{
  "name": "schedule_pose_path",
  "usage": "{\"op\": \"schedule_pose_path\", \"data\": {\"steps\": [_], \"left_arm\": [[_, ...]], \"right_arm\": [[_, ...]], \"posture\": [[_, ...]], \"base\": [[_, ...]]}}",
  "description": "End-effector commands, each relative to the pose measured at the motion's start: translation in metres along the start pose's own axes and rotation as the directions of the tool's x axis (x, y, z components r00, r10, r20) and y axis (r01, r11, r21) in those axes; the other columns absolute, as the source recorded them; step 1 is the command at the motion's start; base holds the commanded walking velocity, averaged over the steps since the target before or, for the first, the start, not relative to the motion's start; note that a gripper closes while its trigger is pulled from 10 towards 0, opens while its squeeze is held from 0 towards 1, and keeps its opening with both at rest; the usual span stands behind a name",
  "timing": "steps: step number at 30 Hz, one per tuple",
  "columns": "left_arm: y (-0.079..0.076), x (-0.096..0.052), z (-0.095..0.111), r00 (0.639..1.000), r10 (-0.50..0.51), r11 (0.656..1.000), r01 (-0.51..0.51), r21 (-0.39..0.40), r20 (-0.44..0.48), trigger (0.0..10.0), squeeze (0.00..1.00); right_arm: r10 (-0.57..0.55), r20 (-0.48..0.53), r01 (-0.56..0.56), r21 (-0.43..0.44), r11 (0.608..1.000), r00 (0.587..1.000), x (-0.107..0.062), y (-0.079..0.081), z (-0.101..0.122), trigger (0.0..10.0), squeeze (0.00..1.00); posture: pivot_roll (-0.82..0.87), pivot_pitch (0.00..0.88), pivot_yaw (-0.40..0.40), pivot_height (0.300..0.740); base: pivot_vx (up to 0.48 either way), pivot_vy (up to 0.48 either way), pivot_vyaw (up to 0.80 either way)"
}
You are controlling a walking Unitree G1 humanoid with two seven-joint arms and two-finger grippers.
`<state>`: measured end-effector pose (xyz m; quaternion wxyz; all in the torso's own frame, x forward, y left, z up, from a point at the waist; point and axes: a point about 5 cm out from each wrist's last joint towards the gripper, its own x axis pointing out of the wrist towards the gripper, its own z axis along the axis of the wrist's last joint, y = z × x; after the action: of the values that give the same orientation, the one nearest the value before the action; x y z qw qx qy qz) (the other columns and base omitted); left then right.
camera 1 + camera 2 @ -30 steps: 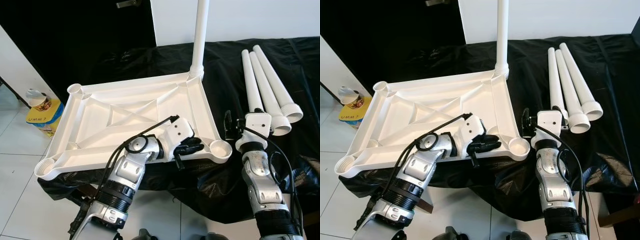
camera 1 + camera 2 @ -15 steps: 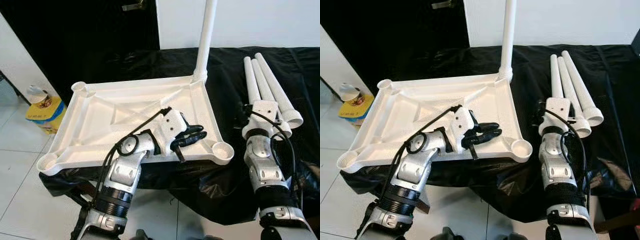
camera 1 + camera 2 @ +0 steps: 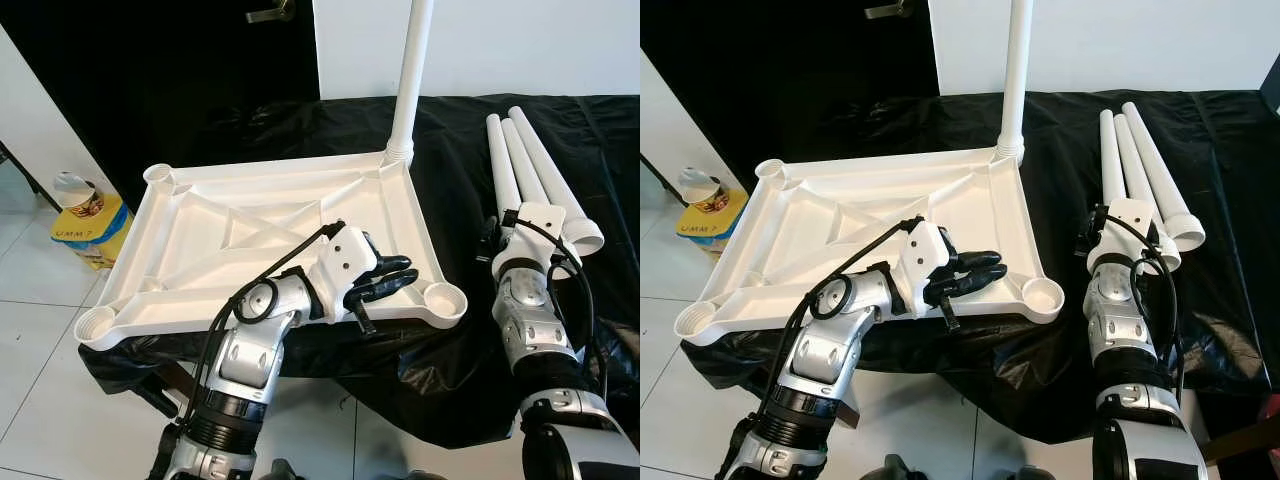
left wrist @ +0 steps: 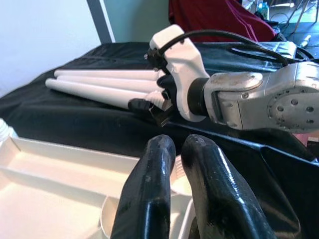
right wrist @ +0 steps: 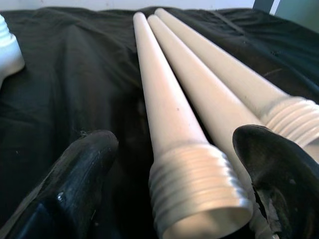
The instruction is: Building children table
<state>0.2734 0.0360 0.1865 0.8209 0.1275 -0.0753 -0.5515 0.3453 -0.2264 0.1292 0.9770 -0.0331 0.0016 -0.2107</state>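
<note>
The white tabletop (image 3: 250, 240) lies upside down on black cloth. One white leg (image 3: 410, 70) stands upright, screwed into its far right corner. Three loose legs (image 3: 520, 160) lie side by side on the cloth to the right. My left gripper (image 3: 400, 275) hovers over the tabletop's near right part, close to the empty corner socket (image 3: 445, 298), its fingers (image 4: 159, 164) slightly apart and holding nothing. My right gripper (image 5: 179, 149) is open at the near ends of the loose legs, its fingers either side of the innermost leg's threaded end (image 5: 199, 189) without touching it.
Empty sockets sit at the near left (image 3: 95, 325) and far left (image 3: 158, 175) corners. A yellow box with a cup (image 3: 85, 225) stands on the tiled floor to the left. A white wall and dark door are behind. Black cloth drapes over the front edge.
My right gripper has gone forward to the threaded ends of the loose legs. The left gripper has shifted slightly over the tabletop's near right rim. The camera view has also shifted.
</note>
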Motion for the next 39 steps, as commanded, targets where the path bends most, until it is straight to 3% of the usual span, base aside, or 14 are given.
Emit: {"op": "schedule_pose_path", "data": {"steps": [1, 21, 39], "left_arm": [[0.007, -0.004, -0.002, 0.984, 0.179, 0.984, -0.179, -0.003, -0.019, 10.0, 0.00], [0.005, -0.015, -0.001, 0.974, 0.221, 0.975, -0.221, -0.004, -0.056, 10.0, 0.00], [0.000, -0.019, 0.000, 0.969, 0.232, 0.973, -0.232, 0.010, -0.090, 10.0, 0.00]], "right_arm": [[0.006, -0.030, -0.006, 0.007, 1.000, 1.000, 0.001, 0.003, -0.004, 10.0, 0.00], [0.066, -0.170, -0.058, 0.051, 0.997, 0.983, 0.011, 0.003, -0.021, 10.0, 0.00], [0.127, -0.170, -0.118, 0.061, 0.991, 0.977, 0.016, 0.011, -0.022, 10.0, 0.00]], "posture": [[0.00, 0.027, 0.045, 0.740], [0.04, 0.043, 0.028, 0.740], [0.09, 0.076, 0.041, 0.740]], "base": [[0.000, 0.000, 0.00], [0.000, 0.000, 0.00], [0.000, 0.000, 0.00]]}}
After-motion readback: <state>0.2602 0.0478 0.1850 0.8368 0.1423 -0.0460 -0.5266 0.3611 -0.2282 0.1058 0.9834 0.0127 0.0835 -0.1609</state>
